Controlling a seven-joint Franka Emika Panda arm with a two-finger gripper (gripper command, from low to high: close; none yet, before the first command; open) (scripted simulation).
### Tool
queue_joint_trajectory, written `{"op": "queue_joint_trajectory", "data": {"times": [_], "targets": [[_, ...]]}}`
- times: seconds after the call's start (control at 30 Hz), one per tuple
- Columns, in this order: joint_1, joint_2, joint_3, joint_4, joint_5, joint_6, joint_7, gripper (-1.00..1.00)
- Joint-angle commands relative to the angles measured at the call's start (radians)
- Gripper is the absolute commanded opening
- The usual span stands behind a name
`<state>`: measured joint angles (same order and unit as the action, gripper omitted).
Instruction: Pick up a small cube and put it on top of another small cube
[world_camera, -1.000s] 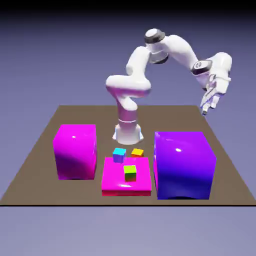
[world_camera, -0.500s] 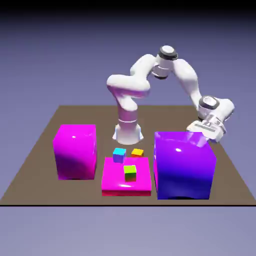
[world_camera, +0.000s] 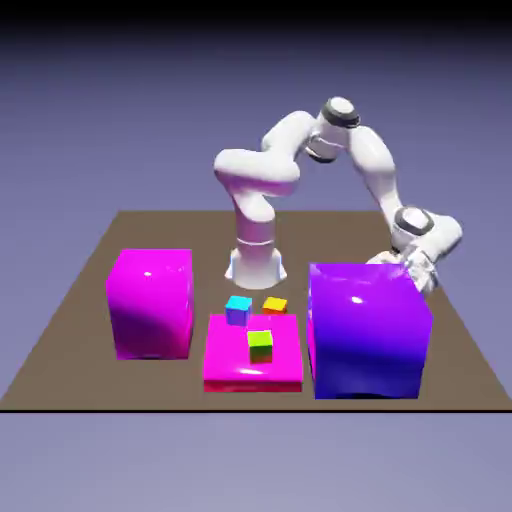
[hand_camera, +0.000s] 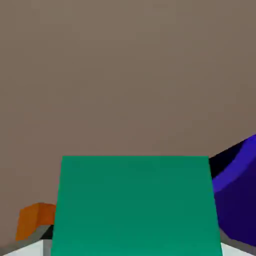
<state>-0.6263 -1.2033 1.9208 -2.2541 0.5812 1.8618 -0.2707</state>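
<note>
The small cube (hand_camera: 135, 205) fills the lower middle of the hand view as a flat teal-green face. My gripper (hand_camera: 135, 248) is shut on it, and only pale slivers of the fingertips (hand_camera: 30, 248) show at the bottom corners. In the exterior view my hand (world_camera: 408, 262) is low behind the big purple block (world_camera: 368, 330), at the exterior view's right. That block hides the fingers and the small cube there. Brown table (hand_camera: 125, 75) fills the hand view above the cube.
A cyan-topped cube (world_camera: 238, 309) and an orange cube (world_camera: 275, 305) sit behind a flat magenta block (world_camera: 252, 375) that carries a green-yellow cube (world_camera: 260, 345). A tall magenta block (world_camera: 150, 300) stands left. The hand view shows an orange shape (hand_camera: 35, 220) and the purple block's edge (hand_camera: 237, 190).
The arm came down from high at the exterior view's right to low behind the purple block. The gripper went from open to shut on the small cube.
</note>
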Motion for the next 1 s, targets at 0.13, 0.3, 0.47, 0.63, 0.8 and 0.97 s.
{"op": "queue_joint_trajectory", "data": {"times": [0.13,0.3,0.47,0.63,0.8,0.97], "targets": [[-0.113,0.139,-0.128,0.038,0.216,-0.090,0.076,-1.00],[-0.226,0.278,-0.256,0.077,0.434,-0.181,0.151,-1.00],[-0.311,0.392,-0.365,0.058,0.651,-0.211,0.290,-1.00],[-0.353,0.464,-0.443,-0.033,0.852,-0.157,0.501,-1.00],[-0.390,0.530,-0.517,-0.132,1.049,-0.095,0.719,-1.00],[-0.426,0.597,-0.590,-0.231,1.246,-0.032,0.936,-1.00]]}}
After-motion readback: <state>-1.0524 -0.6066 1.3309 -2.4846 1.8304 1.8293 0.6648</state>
